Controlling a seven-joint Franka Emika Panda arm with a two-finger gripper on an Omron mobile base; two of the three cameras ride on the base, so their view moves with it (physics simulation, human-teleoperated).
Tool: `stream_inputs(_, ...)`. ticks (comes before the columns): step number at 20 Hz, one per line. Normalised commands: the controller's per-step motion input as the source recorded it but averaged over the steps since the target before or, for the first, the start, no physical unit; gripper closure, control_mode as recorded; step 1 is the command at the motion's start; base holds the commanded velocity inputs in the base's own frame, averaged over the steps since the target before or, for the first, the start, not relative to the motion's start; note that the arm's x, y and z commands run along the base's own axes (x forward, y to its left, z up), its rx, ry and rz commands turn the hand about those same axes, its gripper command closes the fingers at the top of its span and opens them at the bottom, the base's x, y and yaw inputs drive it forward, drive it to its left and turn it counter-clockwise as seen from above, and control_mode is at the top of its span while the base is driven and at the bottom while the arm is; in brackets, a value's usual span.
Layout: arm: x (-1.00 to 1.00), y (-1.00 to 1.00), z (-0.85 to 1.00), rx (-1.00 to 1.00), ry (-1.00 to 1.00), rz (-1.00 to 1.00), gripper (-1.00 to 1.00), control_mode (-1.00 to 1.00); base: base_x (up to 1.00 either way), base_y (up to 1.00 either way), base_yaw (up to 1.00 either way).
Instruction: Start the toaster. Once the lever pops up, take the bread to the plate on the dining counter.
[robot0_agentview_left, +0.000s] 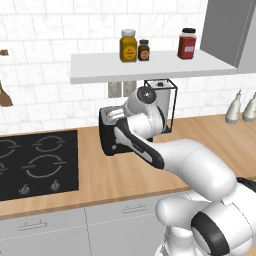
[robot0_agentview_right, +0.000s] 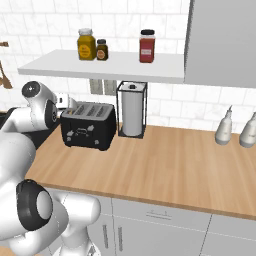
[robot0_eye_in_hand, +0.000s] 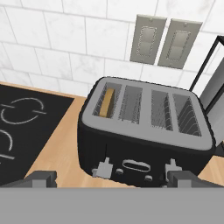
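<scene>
The black toaster (robot0_eye_in_hand: 140, 131) stands on the wood counter against the tiled wall, its four slots facing up. A tan slice of bread (robot0_eye_in_hand: 106, 103) sits upright in the leftmost slot. Two small levers (robot0_eye_in_hand: 103, 168) stick out of the toaster's front face, both near its lower edge. My gripper (robot0_eye_in_hand: 113, 179) hovers in front of and above the toaster, open, fingertips (robot0_eye_in_hand: 41, 178) spread wide with nothing between them. From the right base view the toaster (robot0_agentview_right: 89, 127) is in plain sight; from the left base view my arm covers most of the toaster (robot0_agentview_left: 106, 134). The plate and the dining counter are out of view.
A black cooktop (robot0_agentview_left: 37, 162) lies left of the toaster. A paper towel holder (robot0_agentview_right: 132, 115) stands close on its right. Above hangs a shelf (robot0_agentview_right: 100, 67) with jars. Two bottles (robot0_agentview_right: 222, 127) stand far right. Wall outlets (robot0_eye_in_hand: 166, 41) are behind the toaster.
</scene>
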Motion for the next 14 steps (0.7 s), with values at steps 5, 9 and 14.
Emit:
stream_inputs(5, 0.00, 0.00, 0.00, 0.00, 0.00, 0.00, -1.00, -1.00, 0.00, 0.00, 0.00)
stream_inputs(9, 0.00, 0.00, 0.00, 0.00, 0.00, 0.00, -1.00, -1.00, 0.00, 0.00, 0.00)
stream_inputs(14, 0.00, 0.00, 0.00, 0.00, 0.00, 0.00, -1.00, -1.00, 0.00, 0.00, 0.00)
